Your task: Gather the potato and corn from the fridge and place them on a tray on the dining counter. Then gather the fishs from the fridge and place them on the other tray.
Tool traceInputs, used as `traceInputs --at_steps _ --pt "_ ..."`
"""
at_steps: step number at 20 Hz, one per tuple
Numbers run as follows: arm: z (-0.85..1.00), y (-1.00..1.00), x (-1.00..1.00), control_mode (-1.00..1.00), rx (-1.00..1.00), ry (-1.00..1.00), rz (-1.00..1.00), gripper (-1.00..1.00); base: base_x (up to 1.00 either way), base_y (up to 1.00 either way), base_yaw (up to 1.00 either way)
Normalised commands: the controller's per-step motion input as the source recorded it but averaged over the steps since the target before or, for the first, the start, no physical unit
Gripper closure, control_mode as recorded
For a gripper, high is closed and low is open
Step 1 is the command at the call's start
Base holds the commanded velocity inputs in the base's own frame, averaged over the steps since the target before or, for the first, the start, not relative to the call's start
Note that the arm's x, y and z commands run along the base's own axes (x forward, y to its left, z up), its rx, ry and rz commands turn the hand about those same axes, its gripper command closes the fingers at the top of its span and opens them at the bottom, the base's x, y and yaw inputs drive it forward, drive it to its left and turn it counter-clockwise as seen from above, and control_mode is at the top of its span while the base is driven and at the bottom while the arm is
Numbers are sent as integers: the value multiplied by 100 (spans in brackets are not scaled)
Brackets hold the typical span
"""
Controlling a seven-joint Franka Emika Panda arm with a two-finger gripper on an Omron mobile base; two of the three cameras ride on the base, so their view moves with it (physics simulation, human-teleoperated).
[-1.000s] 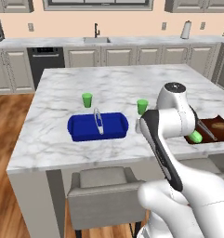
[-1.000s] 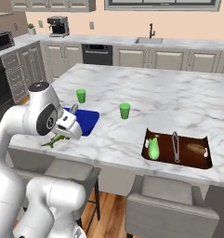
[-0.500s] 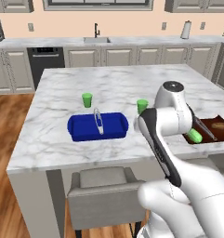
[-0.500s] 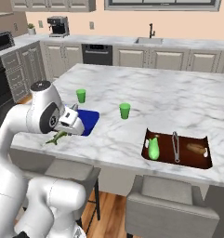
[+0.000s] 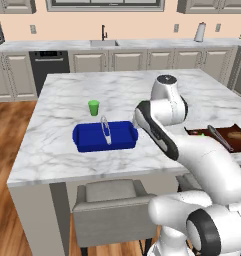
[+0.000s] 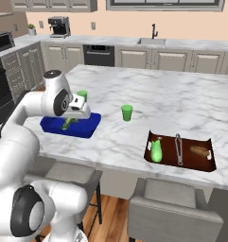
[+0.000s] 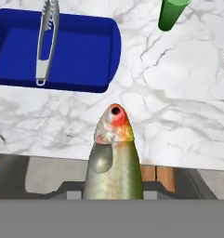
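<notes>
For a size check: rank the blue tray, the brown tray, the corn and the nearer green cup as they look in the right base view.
1. brown tray
2. blue tray, partly hidden by the arm, so unsure
3. corn
4. green cup, close to the corn

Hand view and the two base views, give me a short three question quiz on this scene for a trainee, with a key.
1. True or false: the fish already lies inside the blue tray.
2. Which two foods lie in the brown tray? A) corn and potato B) fish and corn C) cup and potato
3. Fill in: the gripper is shut on the ____.

Key: 1. False: in the hand view the fish is held out over the marbled counter, short of the tray. 2. A: the corn and the potato lie either side of the tongs. 3. fish.
</notes>
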Motion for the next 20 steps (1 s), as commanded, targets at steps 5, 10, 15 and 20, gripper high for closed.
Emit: traceInputs --at_steps 5,10,15,20 --pt "-7 21 100 -100 0 15 -15 100 0 0 0" --pt "-5 8 100 -100 14 34 -6 100 0 0 0" --pt "-20 28 100 -100 2 24 -6 100 0 0 0" --pt "-44 20 89 -100 -3 3 -2 100 0 0 0"
